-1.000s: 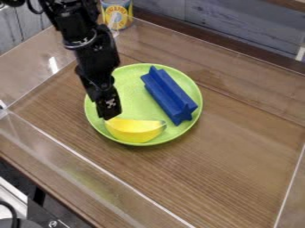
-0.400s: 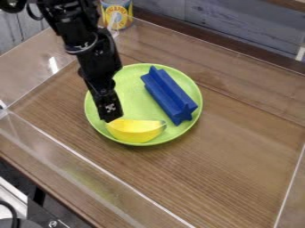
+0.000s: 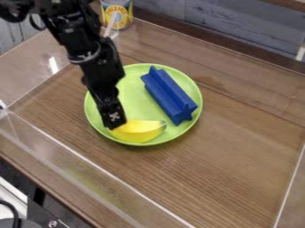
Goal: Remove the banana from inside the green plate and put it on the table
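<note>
A small yellow banana [image 3: 139, 132] lies at the front of the round green plate [image 3: 191, 113], which rests on the brown wood-grain table [image 3: 226, 169]. My black gripper [image 3: 114, 117] points down into the plate's left part, its tips just left of and touching or nearly touching the banana's left end. The jaws stand open and hold nothing. A long blue block [image 3: 168, 95] lies in the plate's right half.
Clear acrylic walls [image 3: 71, 187] run around the table's edges. A yellow can-like object [image 3: 116, 15] stands at the back behind the arm. Bare wood lies to the right of and in front of the plate.
The gripper has come down and shifted a little toward the banana, from above the plate's left part to right beside the banana's left end. Banana, block and plate have not moved.
</note>
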Controlling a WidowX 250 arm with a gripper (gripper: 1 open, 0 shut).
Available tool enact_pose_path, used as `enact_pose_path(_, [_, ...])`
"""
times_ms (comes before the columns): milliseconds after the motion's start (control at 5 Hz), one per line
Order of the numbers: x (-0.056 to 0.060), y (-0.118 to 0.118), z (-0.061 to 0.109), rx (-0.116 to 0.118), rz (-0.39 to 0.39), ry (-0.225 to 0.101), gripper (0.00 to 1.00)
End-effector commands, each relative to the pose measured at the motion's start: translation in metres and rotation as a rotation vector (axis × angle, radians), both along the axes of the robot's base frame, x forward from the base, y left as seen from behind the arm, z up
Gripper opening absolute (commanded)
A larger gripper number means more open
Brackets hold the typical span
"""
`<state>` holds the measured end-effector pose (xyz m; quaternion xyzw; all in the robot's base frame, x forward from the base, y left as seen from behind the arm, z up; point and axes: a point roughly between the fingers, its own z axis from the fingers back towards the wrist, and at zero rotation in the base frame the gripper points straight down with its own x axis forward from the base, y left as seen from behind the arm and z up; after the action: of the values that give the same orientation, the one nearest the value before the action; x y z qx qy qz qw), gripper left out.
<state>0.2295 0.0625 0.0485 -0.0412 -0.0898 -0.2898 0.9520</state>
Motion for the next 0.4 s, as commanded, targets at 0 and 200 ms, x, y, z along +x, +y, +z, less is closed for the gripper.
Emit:
enact_pose_path(0, [0.007,-0.016,-0.005,0.008,-0.033,-0.026,1.00])
enact_pose_path(200, [0.005,-0.017,-0.021,0.010,-0.100,-0.027,1.00])
